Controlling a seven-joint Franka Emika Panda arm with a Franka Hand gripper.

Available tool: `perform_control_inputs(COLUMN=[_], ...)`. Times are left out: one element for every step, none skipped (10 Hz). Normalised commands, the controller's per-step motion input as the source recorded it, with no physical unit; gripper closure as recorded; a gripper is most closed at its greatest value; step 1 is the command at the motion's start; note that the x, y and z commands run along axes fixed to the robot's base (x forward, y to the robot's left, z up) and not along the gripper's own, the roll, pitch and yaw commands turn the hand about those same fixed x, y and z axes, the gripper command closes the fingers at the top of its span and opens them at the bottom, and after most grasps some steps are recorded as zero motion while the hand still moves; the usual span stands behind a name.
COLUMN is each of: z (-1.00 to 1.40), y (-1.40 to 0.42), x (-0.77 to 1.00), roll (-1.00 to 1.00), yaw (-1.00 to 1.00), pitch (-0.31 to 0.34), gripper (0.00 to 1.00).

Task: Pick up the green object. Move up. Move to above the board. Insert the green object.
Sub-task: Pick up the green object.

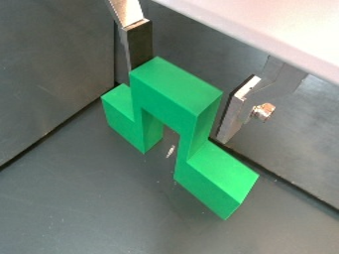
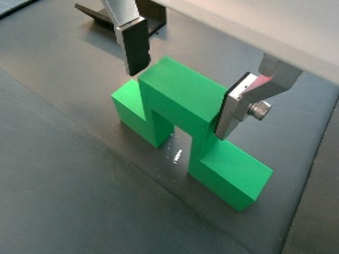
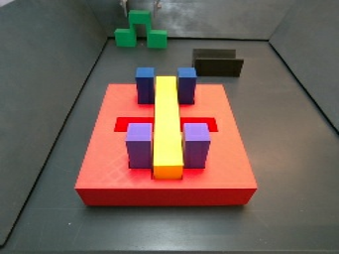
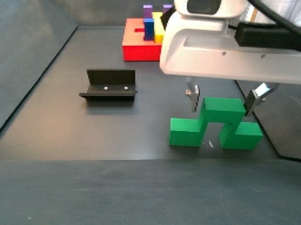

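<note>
Green object (image 1: 172,124) flat on the desk (image 1: 54,198), at the far end from the board (image 3: 166,159), well apart from it. Tall centre cube up, 2 lower cubes to either side, resting on the floor with a bridge gap under the centre. Good orientation for a top grasp: centre cube stands proud and gives 2 parallel faces.

Gripper (image 2: 185,84) lowered over that centre cube, straddling it. Jaws open, nothing held: 1 silver finger (image 1: 137,45) at one face of the cube, the opposite finger (image 1: 243,104) at the other. In both wrist views looks like a small gap or bare contact at each pad; cannot tell which. In a side view (image 4: 221,95) fingertips sit at the top of the cube, piece not lifted.

Judgement: step 1, pre-grasp. Closing should clamp the centre cube square; lower cubes stay clear of the pads. Risk: shallow bite, so possible tilt on lift.

Fixture (image 4: 108,86) stands on the desk between piece and board, off to the side of the piece; lift needed before traverse anyway.

Board carries the yellow bar (image 3: 167,124) lengthwise, blue blocks (image 3: 146,84) at the far end, purple blocks (image 3: 139,147) nearer. Recessed slots open beside the bar at mid-board; likely target, not confirmable.
</note>
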Motion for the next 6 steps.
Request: perform_control_inputs(z=[-0.25, -0.22, -0.23, -0.31, -0.36, -0.35], y=[0.08, 0.14, 0.13, 0.07, 0.02, 0.0], x=[0.0, 0.0, 0.0, 0.0, 0.0, 0.01], roll=[-0.2, -0.14, -0.1, -0.09, -0.11, -0.12], yaw=[-0.03, -0.03, -0.01, -0.01, -0.03, -0.04], pitch=[-0.171, -0.124, -0.106, -0.143, -0.154, -0.15], gripper=[0.0, 0.0, 0.0, 0.0, 0.0, 0.0])
